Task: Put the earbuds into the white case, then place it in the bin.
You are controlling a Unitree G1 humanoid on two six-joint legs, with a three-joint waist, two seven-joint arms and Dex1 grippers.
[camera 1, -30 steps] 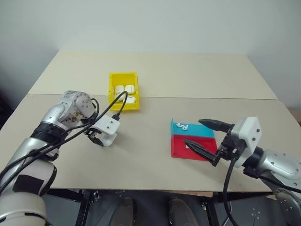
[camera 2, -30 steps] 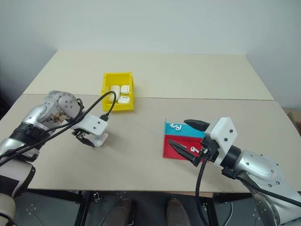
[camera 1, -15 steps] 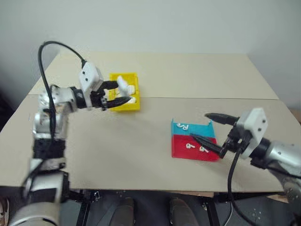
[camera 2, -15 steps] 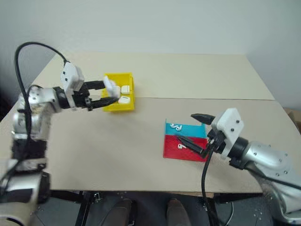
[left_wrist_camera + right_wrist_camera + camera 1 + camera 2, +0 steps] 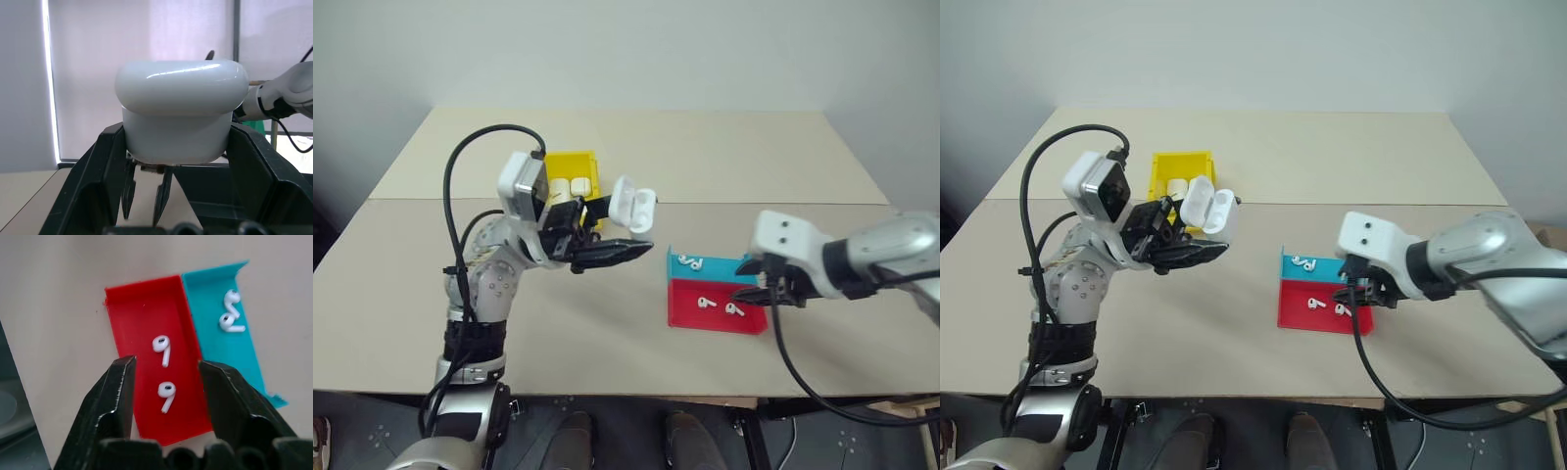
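Observation:
My left gripper is shut on the white case and holds it in the air beside the bin, pointing right. The case's lid stands flipped open. In the left wrist view the case sits between the two black fingers. My right gripper hangs open, pointing down over the red half of the tray. Two earbuds lie there, one of them in the gap between the fingers, untouched. Two more earbuds lie in the teal half.
The yellow bin holds several other white cases and stands at the seam between two tabletops. The red and teal tray sits right of centre, close to the front edge. A black cable loops above my left arm.
My left arm has risen and swung right, carrying the case from beside the bin toward the middle. My right gripper has tipped down over the red tray and its fingers have drawn closer together.

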